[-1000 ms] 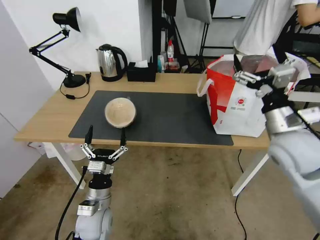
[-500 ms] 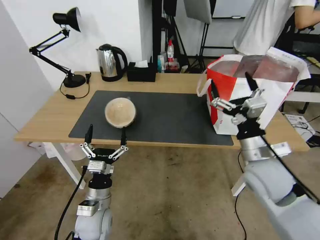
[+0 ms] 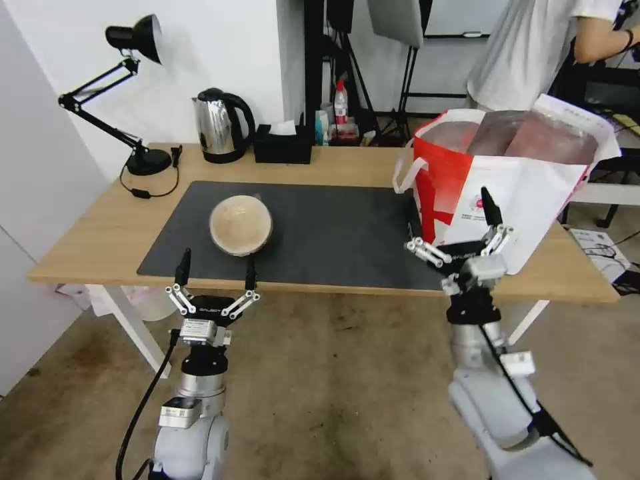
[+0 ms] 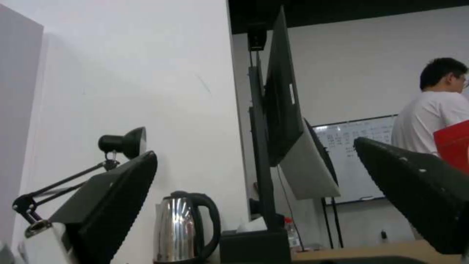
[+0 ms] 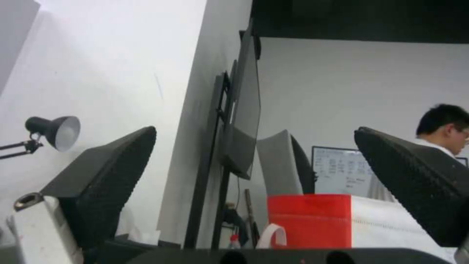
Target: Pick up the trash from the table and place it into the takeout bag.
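Note:
A round beige bowl (image 3: 241, 225) sits on the dark grey mat (image 3: 333, 233) of the table (image 3: 107, 233), left of centre. The takeout bag (image 3: 507, 193) stands at the table's right end, its mouth wide, foil lining showing; its red side panel (image 5: 309, 220) appears in the right wrist view. My left gripper (image 3: 215, 268) is open, pointing up just in front of the table edge below the bowl. My right gripper (image 3: 450, 223) is open too, held before the bag's front well above table height, nothing between its fingers (image 5: 105, 179).
At the back of the table stand a black desk lamp (image 3: 133, 40), a steel kettle (image 3: 220, 125) and a black tissue box (image 3: 282, 143). A person in a white shirt stands behind the bag. Bare floor lies in front of the table.
My right arm has come down and back from above the bag's mouth to in front of the bag well above table height, open throughout. The left gripper barely shifted.

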Motion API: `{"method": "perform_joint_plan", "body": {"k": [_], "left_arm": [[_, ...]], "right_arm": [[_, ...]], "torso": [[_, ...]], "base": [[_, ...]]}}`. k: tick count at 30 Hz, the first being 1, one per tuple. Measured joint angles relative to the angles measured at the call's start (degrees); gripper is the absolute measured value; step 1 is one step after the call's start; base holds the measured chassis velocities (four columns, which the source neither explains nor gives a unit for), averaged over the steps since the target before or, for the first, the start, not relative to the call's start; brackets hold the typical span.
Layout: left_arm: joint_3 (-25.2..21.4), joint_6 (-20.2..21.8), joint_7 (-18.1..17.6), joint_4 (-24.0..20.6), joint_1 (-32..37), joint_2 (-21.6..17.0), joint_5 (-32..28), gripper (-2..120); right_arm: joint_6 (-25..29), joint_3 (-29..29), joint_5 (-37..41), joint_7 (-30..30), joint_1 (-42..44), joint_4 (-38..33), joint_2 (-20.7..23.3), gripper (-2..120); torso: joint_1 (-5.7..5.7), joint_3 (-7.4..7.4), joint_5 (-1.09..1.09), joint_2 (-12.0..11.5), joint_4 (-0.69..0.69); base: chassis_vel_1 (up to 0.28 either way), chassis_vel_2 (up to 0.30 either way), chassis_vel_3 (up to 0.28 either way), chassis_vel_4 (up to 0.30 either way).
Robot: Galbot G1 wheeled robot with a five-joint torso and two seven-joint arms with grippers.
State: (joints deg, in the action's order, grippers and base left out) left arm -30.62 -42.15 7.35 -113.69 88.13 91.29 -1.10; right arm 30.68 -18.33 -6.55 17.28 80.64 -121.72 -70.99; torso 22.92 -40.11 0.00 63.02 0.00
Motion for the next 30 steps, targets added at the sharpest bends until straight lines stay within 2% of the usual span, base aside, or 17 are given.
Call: {"method": "perform_joint_plan", "body": {"k": [6,15,27,30], "left_arm": [[-0.1,0.0,0.0,-0.2,0.0,0.0,-0.1,100],[-0.3,0.0,0.0,-0.3,0.0,0.0,-0.4,100],[-0.6,0.2,0.1,-0.3,-0.5,-0.3,-0.6,100],[-1.1,1.4,0.3,-0.3,-1.5,-1.3,-0.5,100]], "right_arm": [[2.5,0.1,-3.5,0.4,2.0,1.0,-1.6,100],[3.1,0.0,-4.7,0.5,3.1,1.6,-2.9,100],[2.9,-0.1,-4.7,0.5,3.2,1.5,-2.5,100],[2.8,-0.2,-4.6,0.5,3.3,1.5,-2.4,100]], "torso": [[0.0,0.0,0.0,0.0,0.0],[0.0,0.0,0.0,0.0,0.0],[0.0,0.0,0.0,0.0,0.0],[0.0,0.0,0.0,0.0,0.0]], "base": [[0.0,0.0,0.0,0.0],[0.0,0.0,0.0,0.0],[0.0,0.0,0.0,0.0],[0.0,0.0,0.0,0.0]]}}
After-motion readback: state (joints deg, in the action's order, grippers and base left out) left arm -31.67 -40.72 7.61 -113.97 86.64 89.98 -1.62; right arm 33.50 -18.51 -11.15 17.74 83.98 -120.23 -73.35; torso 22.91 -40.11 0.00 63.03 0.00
